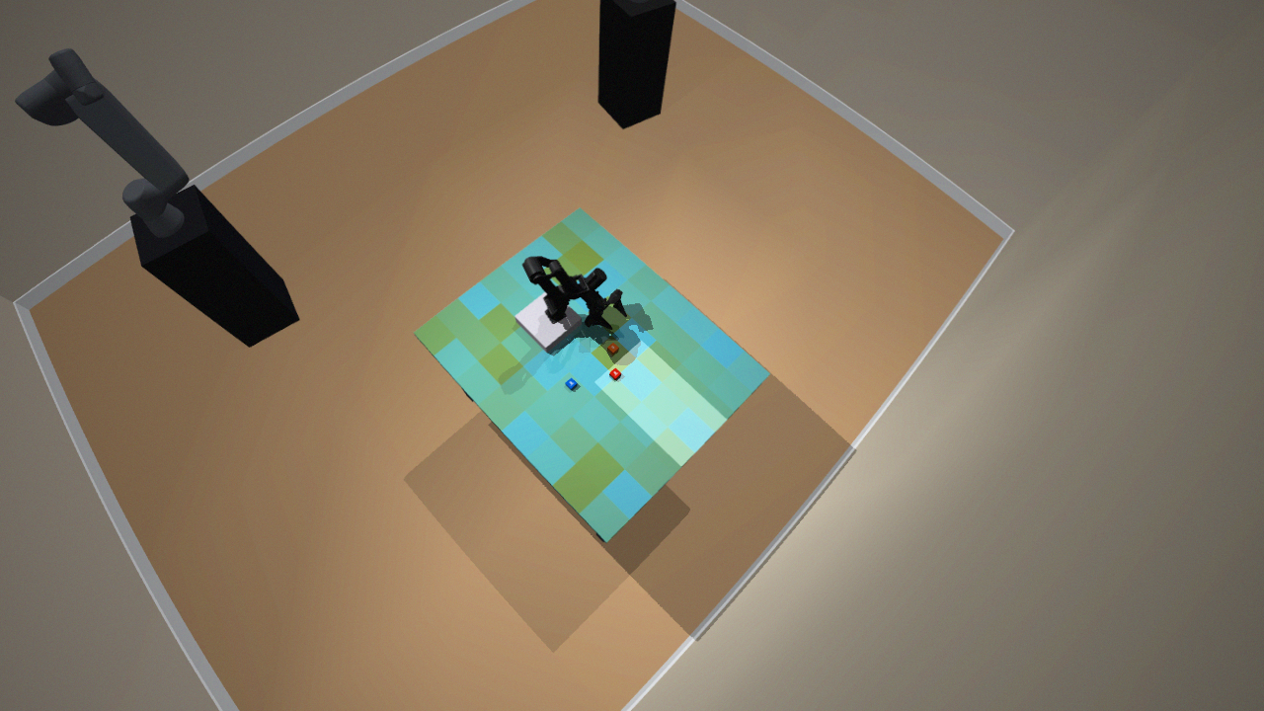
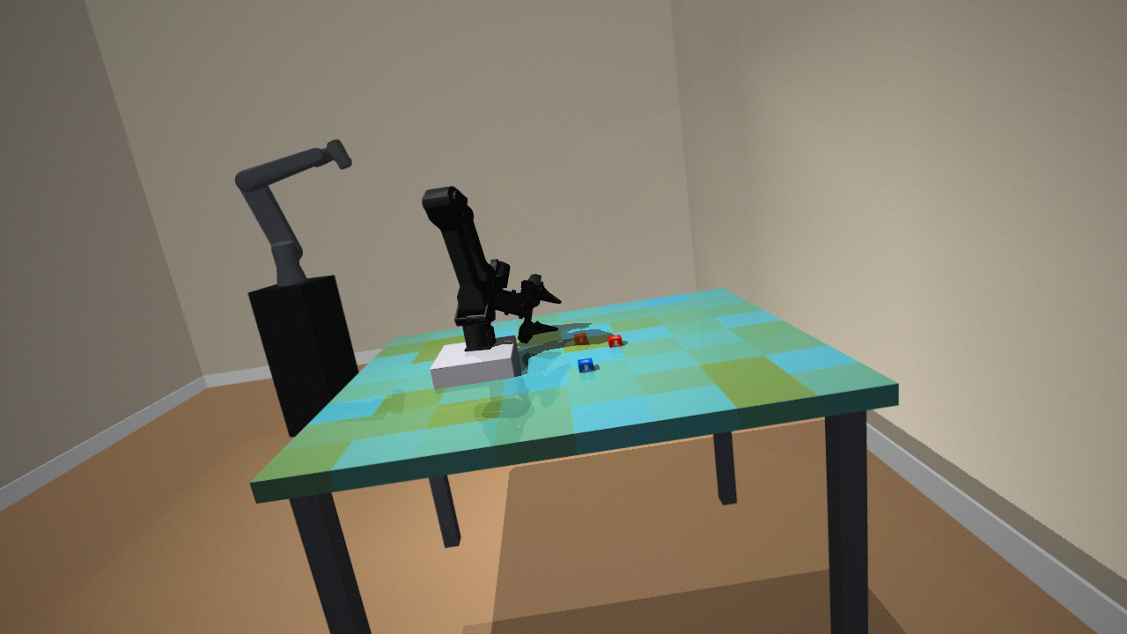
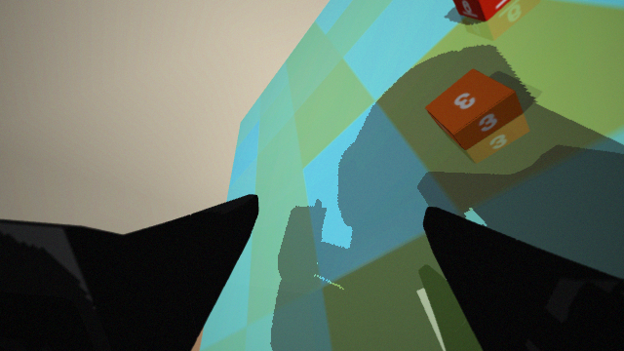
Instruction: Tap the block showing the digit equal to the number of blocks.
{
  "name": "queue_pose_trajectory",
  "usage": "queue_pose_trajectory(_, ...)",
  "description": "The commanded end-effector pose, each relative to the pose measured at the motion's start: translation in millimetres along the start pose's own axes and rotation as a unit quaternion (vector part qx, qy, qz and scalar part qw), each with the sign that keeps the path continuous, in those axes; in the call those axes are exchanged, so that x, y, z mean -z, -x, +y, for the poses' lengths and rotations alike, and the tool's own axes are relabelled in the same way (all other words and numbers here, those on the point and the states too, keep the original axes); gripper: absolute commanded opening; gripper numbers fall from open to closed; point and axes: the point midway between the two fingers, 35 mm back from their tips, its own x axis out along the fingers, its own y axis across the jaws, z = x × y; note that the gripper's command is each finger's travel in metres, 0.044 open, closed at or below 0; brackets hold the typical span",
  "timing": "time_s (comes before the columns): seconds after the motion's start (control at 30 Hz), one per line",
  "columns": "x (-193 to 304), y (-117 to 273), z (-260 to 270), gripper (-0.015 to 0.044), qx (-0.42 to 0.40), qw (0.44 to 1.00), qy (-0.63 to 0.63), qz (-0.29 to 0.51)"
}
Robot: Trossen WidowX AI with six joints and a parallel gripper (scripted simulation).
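Observation:
An orange block (image 1: 612, 348) (image 2: 580, 339) (image 3: 468, 104) shows the digit 3 and stands on the table in shadow. A red block (image 1: 614, 373) (image 2: 615, 341) (image 3: 483, 7) stands beyond it, cut off by the top edge of the wrist view; its digit is not clear. A blue block (image 1: 571, 384) (image 2: 585, 365) stands apart from both; its digit is too small to read and it is out of the wrist view. My gripper (image 1: 617, 321) (image 2: 558, 314) (image 3: 339, 209) is open and empty, above the table on the arm's side of the orange block, touching no block.
The patchwork table (image 1: 588, 473) (image 2: 756, 382) carries the arm's white base (image 1: 546, 325) (image 2: 476, 372). Another grey arm (image 1: 127, 132) (image 2: 271, 212) stands on a black pedestal off the table. A second black pedestal (image 1: 634, 66) stands behind the table in the top view.

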Motion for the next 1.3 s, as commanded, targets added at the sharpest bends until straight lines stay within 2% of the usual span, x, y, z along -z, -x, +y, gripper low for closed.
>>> queue_pose_trajectory(0.0, -1, -1, 0, 0.04, 0.003, 1.0, 0.004, -0.001)
queue_pose_trajectory(0.17, -20, -29, 0, 0.04, 0.092, 0.989, 0.111, -0.01)
queue_pose_trajectory(0.33, -55, -56, -6, 0.04, 0.195, 0.958, 0.212, 0.014)
queue_pose_trajectory(0.53, -108, -75, -25, 0.04, 0.297, 0.904, 0.295, 0.088)
queue_pose_trajectory(0.7, -158, -75, -46, 0.04, 0.352, 0.857, 0.332, 0.175)
queue_pose_trajectory(0.97, -234, -42, -83, 0.04, 0.366, 0.803, 0.341, 0.324)
queue_pose_trajectory(1.27, -297, 27, -114, 0.04, 0.291, 0.792, 0.313, 0.436)
